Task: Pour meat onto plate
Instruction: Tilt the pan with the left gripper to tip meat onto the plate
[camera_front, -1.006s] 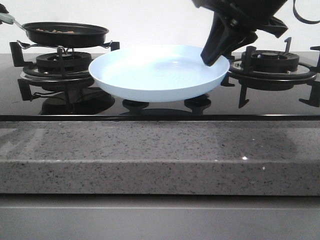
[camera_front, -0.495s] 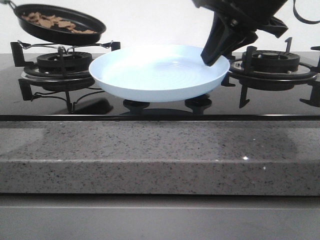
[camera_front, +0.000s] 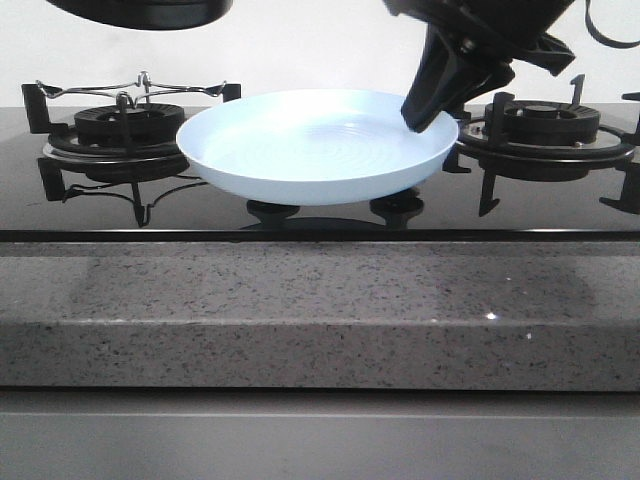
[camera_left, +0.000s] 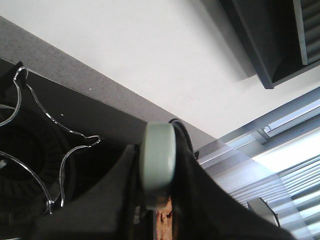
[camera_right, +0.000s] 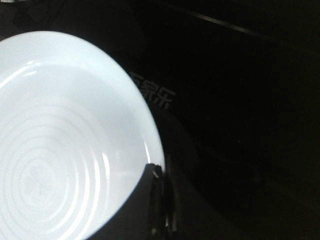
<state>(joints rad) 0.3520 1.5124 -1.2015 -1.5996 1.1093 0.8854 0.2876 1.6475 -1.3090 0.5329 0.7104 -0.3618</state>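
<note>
Of the meat, only a thin reddish-brown strip is glimpsed between the left gripper's fingers in the left wrist view. The plate is seen empty, its ringed pale blue-white bottom bare; it is held over the black glass hob at the middle, between the two burners, raised above the glass by the right gripper.

The plate's right rim is gripped by the right gripper; one black finger is laid inside the rim and the other outside, as shown in the right wrist view, so the gripper is clenched on the plate.

A black pan is held high at the hob's left end, only its underside seen at the upper edge of the front view, well above the left burner and its wire trivet. The pan's pale green handle is clasped between the dark fingers of the left gripper; the trivet's chrome wire is seen beside them.

The right burner is partly hidden behind the right arm. The hob is fronted by a grey speckled stone counter along its whole near edge.
</note>
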